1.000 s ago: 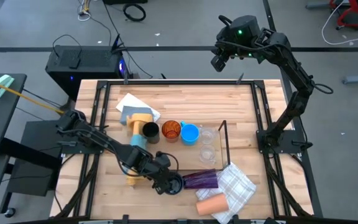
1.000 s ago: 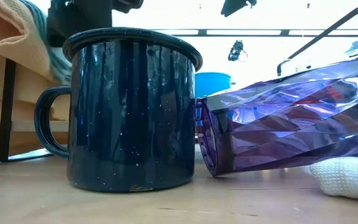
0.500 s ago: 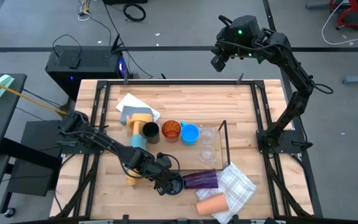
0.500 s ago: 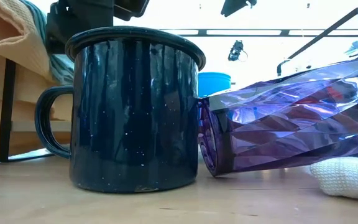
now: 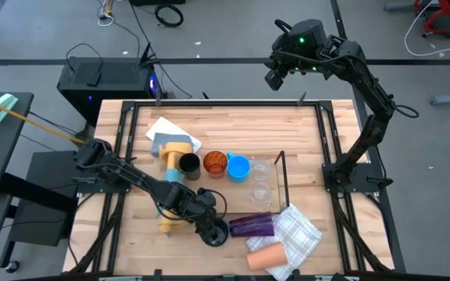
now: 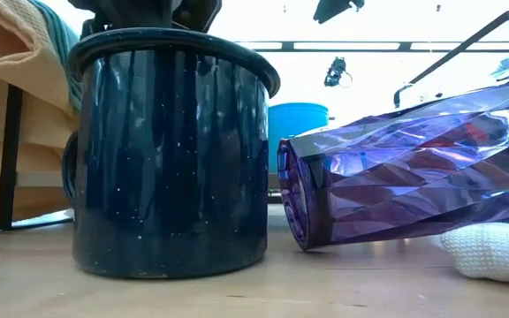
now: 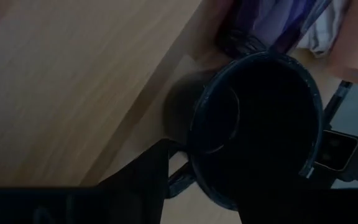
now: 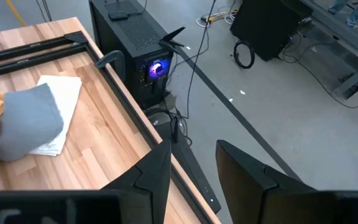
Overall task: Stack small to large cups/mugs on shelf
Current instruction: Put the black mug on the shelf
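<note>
The dark speckled mug (image 6: 170, 159) stands upright on the table near the front edge, beside the purple tumbler (image 6: 405, 172), which lies on its side. My left gripper (image 5: 213, 229) is right over the mug and partly open. Only a sliver of the mug's handle (image 6: 67, 168) shows. A black cup (image 5: 189, 165), an amber cup (image 5: 215, 164), a blue cup (image 5: 238, 167) and two clear glasses (image 5: 261, 179) stand in a row by the thin black rod shelf (image 5: 284, 176). A peach cup (image 5: 264, 256) lies at the front. My right gripper (image 8: 191, 165) is open, high beyond the table's far edge. My left gripper comes at the mug from above, pointing down. It straddles the rim (image 7: 194, 168) on the side toward the arm: one finger (image 7: 148, 174) stands outside the wall, and the other is lost in the dark inside. The mug's bottom is on the table.
A checked cloth (image 5: 299, 234) lies at the front right beside the tumbler and the peach cup. A rolled yellow-and-blue cloth (image 5: 172, 168) and a white and grey cloth (image 5: 166, 134) lie at the left. The black table frame (image 5: 209, 104) runs round the edges.
My left gripper has come down onto the mug and turned it about on the table. The handle, which stuck out toward the table's left, has swung almost out of sight. The mug has slid a little away from the tumbler, toward the near edge.
</note>
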Controlling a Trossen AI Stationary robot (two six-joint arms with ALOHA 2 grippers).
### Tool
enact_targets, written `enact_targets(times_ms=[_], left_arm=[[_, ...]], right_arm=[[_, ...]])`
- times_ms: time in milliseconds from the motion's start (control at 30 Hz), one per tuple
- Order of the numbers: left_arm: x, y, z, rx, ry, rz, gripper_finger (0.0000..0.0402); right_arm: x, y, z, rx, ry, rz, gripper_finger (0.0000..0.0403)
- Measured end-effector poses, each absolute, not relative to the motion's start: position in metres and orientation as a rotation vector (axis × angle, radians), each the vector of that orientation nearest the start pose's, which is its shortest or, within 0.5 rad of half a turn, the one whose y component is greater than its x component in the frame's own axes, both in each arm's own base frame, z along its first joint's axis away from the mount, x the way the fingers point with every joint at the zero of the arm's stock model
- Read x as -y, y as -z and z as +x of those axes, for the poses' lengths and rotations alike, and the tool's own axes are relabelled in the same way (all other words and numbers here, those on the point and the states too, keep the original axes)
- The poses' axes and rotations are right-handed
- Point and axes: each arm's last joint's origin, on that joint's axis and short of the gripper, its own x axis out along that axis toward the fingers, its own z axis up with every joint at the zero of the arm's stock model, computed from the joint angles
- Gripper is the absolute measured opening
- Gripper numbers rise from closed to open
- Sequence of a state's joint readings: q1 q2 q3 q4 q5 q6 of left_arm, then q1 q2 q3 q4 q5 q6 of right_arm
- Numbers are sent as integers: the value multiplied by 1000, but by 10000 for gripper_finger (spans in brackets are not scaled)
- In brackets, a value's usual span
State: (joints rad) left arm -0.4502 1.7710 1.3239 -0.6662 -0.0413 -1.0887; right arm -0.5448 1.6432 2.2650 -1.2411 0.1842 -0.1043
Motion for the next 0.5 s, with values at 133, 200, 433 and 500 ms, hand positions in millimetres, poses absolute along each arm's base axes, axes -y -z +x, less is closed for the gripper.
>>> enact_targets(times_ms=[133, 200, 433, 500], left_arm=[[157, -224, 327, -1141, -252, -694, 170], [157, -224, 327, -1146, -240, -688, 171], [157, -223, 327, -1151, -227, -678, 172], [158, -219, 329, -1156, -230, -677, 172]], right_arm=[[151, -502, 238, -658, 671, 17, 135], [150, -502, 238, -658, 669, 17, 135], [150, -502, 238, -658, 670, 17, 135], [150, -502, 238, -658, 670, 17, 135]])
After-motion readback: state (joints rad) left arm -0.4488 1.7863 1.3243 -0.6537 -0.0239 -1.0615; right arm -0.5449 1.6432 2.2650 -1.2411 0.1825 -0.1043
